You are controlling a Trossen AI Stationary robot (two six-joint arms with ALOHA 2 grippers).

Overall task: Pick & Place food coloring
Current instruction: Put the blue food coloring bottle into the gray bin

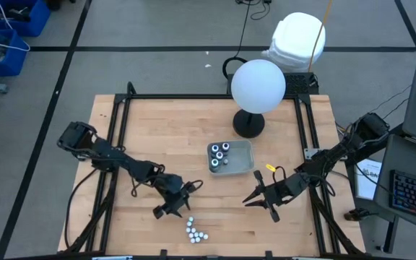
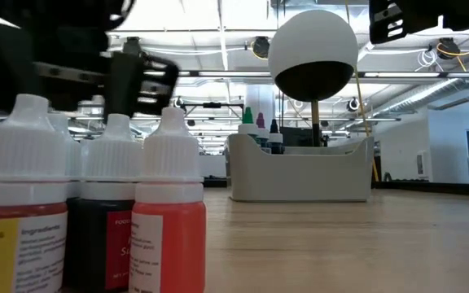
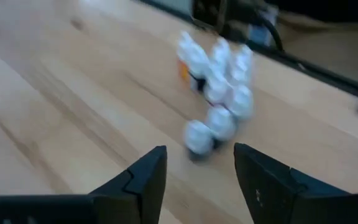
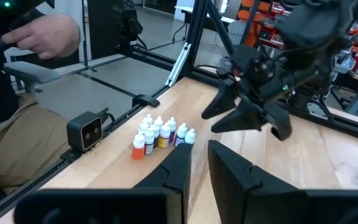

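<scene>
Near the surface's front edge, left gripper (image 1: 173,210) hovers beside bottle cluster (image 1: 196,231) — fingers apart, empty; right gripper (image 1: 261,200) likewise — slightly parted.

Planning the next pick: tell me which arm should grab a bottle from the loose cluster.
Left. The left end effector is open and sits right beside the bottle cluster at the table's front edge. The right end effector is farther off, nearer the tray, which already holds several bottles.
</scene>
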